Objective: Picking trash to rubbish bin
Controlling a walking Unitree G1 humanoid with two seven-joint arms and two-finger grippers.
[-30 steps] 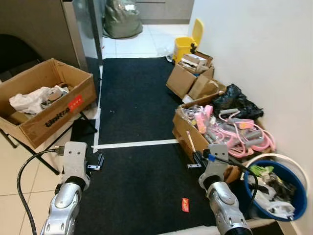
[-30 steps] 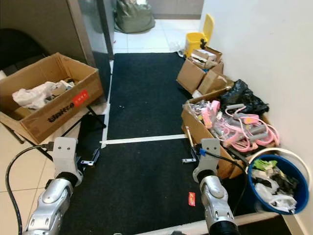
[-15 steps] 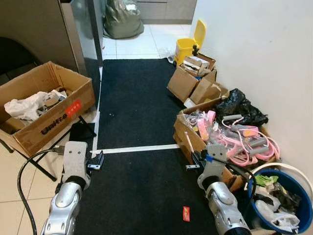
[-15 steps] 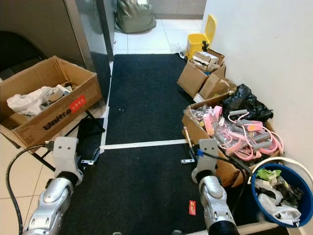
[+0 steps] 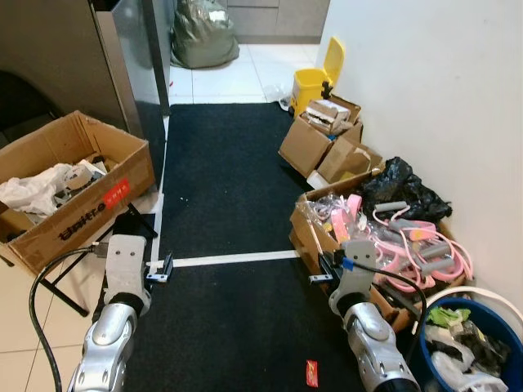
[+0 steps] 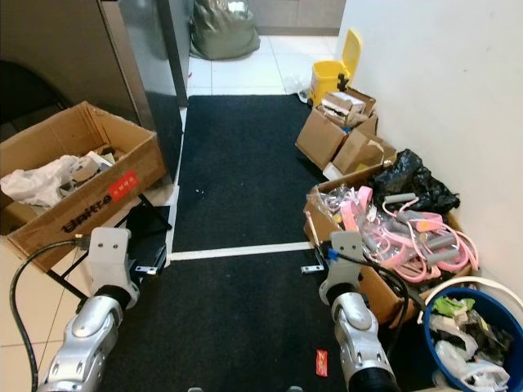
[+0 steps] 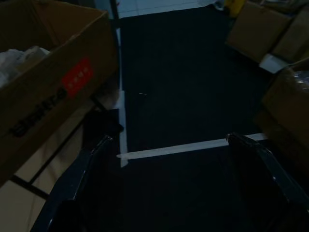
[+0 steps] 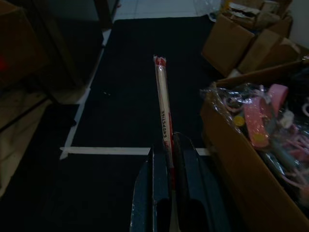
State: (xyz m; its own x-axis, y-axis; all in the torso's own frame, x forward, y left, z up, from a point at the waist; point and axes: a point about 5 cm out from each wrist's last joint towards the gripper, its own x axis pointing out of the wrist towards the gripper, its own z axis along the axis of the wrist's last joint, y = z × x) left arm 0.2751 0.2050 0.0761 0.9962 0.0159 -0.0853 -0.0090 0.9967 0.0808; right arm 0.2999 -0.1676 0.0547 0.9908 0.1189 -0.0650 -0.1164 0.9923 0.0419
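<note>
Gripping a long thin stick-shaped wrapper [image 8: 162, 111], white with red ends and red print too small to read: right tool [image 8: 168, 159], fingers closed on it, held well above the black carpet [image 5: 229, 180] just beside an open cardboard box of pink items [image 5: 392, 233]. Left tool [image 7: 169, 145]: fingers spread apart, empty, above a white tape line [image 5: 237, 258] crossing the carpet. Blue rubbish bin [image 6: 478, 339]: at the wall, near the robot's right side, holding mixed waste. Small red wrapper [image 5: 311, 369]: lying on the carpet near the right arm. Large cardboard box [image 5: 69, 196]: on a stand at left, red label and dark "Unitree"-like lettering on its side. Yellow bin [image 5: 315, 77]: lid raised, at the carpet's far end beside small cardboard boxes [image 5: 327, 135].
</note>
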